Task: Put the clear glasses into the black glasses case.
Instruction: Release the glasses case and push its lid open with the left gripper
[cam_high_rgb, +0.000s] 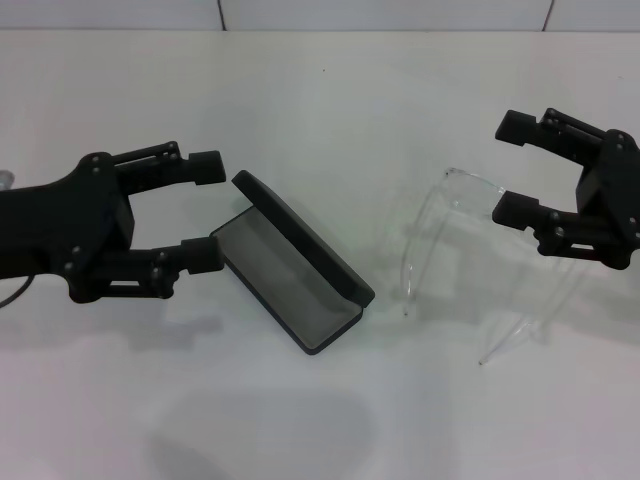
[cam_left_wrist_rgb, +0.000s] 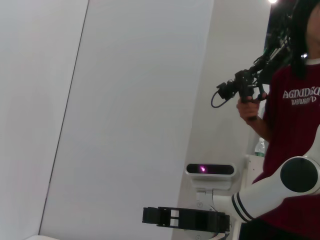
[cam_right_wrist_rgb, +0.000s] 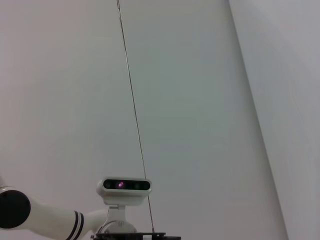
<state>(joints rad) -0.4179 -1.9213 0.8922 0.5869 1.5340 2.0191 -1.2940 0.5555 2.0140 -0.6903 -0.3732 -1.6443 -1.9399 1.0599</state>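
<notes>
In the head view the black glasses case (cam_high_rgb: 318, 296) lies open at mid-table. Its grey-lined tray faces up and its lid (cam_high_rgb: 297, 233) stands on edge behind it. My left gripper (cam_high_rgb: 207, 210) is open just left of the case, its nearer finger (cam_high_rgb: 203, 254) overlapping the tray's left end in the view but not touching it. The clear glasses (cam_high_rgb: 452, 215) rest on the table to the right of the case, their thin arms pointing toward the front edge. My right gripper (cam_high_rgb: 514, 168) is open beside the glasses' right end, holding nothing. Neither wrist view shows the case or the glasses.
The white table (cam_high_rgb: 150, 400) runs to a white tiled wall at the back. In the left wrist view a person in a dark red shirt (cam_left_wrist_rgb: 295, 130) holds a camera rig (cam_left_wrist_rgb: 245, 87) behind the robot's right wrist camera (cam_left_wrist_rgb: 210, 170). The left wrist camera (cam_right_wrist_rgb: 125, 185) appears in the right wrist view.
</notes>
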